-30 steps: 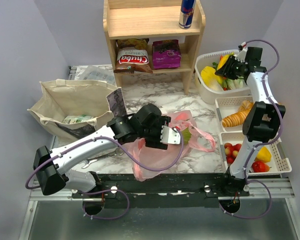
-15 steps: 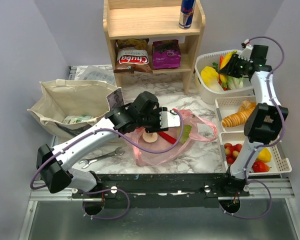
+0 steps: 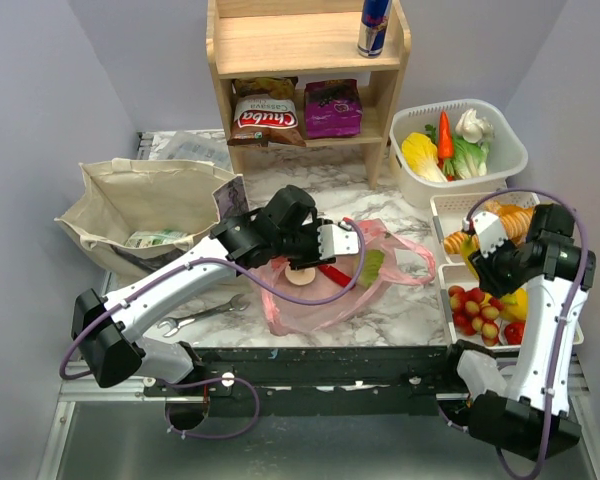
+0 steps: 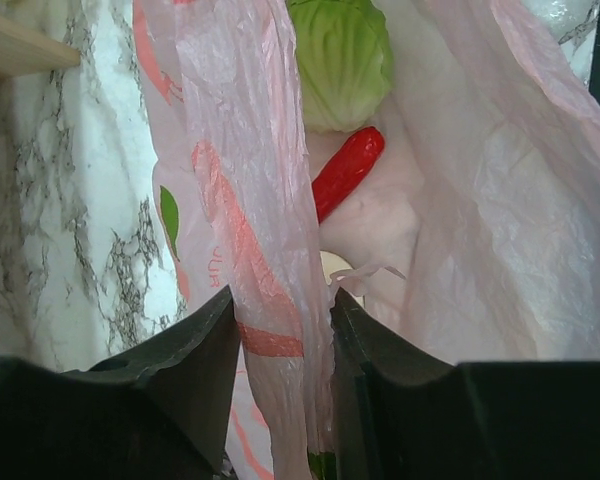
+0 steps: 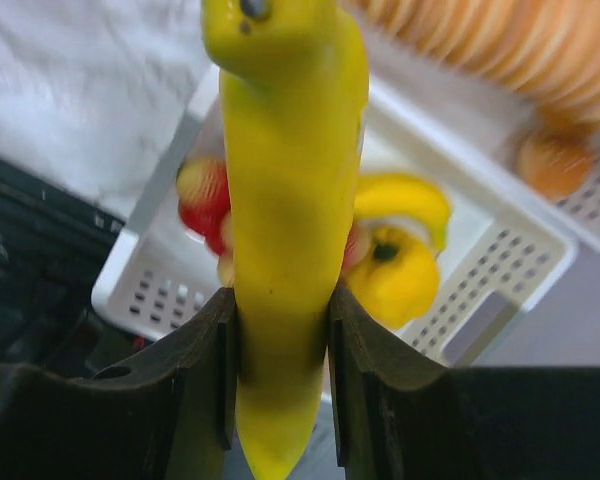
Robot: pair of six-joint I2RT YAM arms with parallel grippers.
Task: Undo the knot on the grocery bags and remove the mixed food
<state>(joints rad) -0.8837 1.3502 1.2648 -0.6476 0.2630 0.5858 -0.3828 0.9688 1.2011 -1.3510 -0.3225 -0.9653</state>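
Note:
The pink bag (image 3: 320, 305) lies open on the marble table, with no knot showing. Inside are a pale mushroom (image 3: 300, 276), a red pepper (image 3: 332, 272) and a green leafy item (image 3: 371, 265). My left gripper (image 3: 340, 243) is closing on the bag's rim film (image 4: 270, 250); the red pepper (image 4: 346, 172) and green item (image 4: 340, 60) lie beyond it. My right gripper (image 3: 480, 256) is shut on a yellow banana (image 5: 285, 180), held above the white fruit tray (image 5: 150, 290). The beige tote (image 3: 140, 200) stands open at the left.
A wooden shelf (image 3: 310, 50) at the back holds a Chuba bag (image 3: 263, 118), a purple packet (image 3: 332, 105) and a can (image 3: 374, 25). A white basket (image 3: 515, 150) of vegetables and two white trays (image 3: 442, 208) sit at the right. A wrench (image 3: 205, 315) lies near the front edge.
My right arm has swung from the back basket down to the front trays and now holds the banana. My left gripper has been closing on the bag's rim.

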